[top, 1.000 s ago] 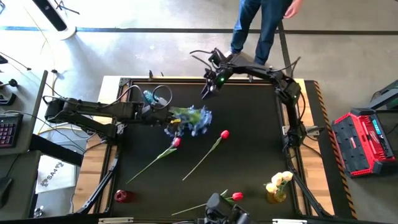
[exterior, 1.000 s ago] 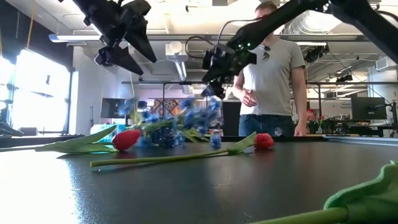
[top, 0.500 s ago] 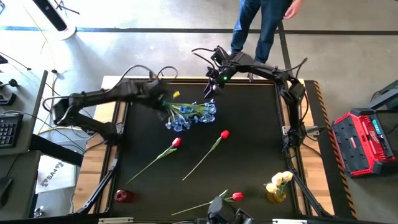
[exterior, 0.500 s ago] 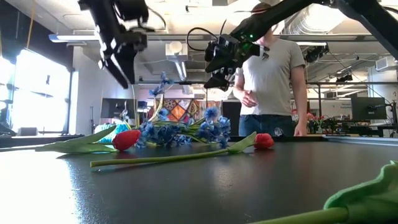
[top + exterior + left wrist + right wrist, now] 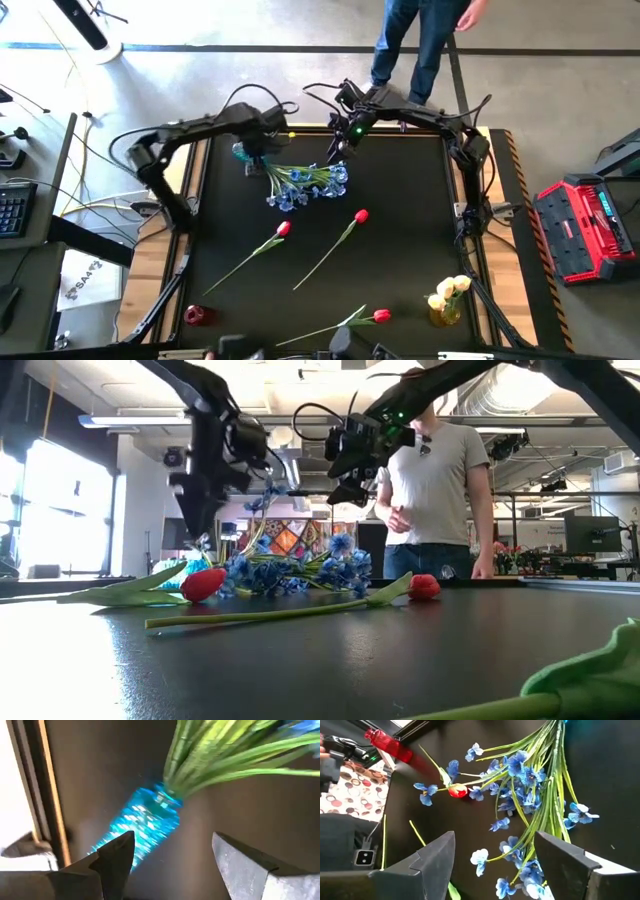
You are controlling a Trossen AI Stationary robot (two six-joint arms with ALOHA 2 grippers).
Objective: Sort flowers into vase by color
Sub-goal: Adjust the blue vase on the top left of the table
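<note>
Fingers first: found the left gripper point(image 5: 172, 851) parted wide with nothing between, hanging right over the blue vase point(image 5: 145, 820). Found the right gripper point(image 5: 495, 851) likewise parted and empty, poised above the blue sprays point(image 5: 530, 795).

Caught a quick change. Had those sprays blurred and on the move beside the left arm a second back, nearer mid-worktop. Now saw them settled by the far edge, stems gathered at the vase's mouth, blossoms fanned out toward the right gripper. Judged the blue lot delivered, or nearly so; suspected the vase lay tipped, given how flat the blossoms sat in the low view, but couldn't say for sure.

Swept the worktop point(image 5: 400, 260) near to far. Spotted one red tulip point(image 5: 381, 316) at the near edge, with the red vase point(image 5: 195, 315) at the near left and the yellow tulips point(image 5: 450, 288) already up in their vase at the near right. Counted two more red tulips point(image 5: 283, 229) lying loose mid-worktop, so reckoned red the colour left to sort. Noted a person point(image 5: 435, 480) standing beyond the far edge.

Got the stems entering the vase's neck only from the left wrist view. Got the overall layout only from the high view. Lost the blue vase almost entirely in the low view.
</note>
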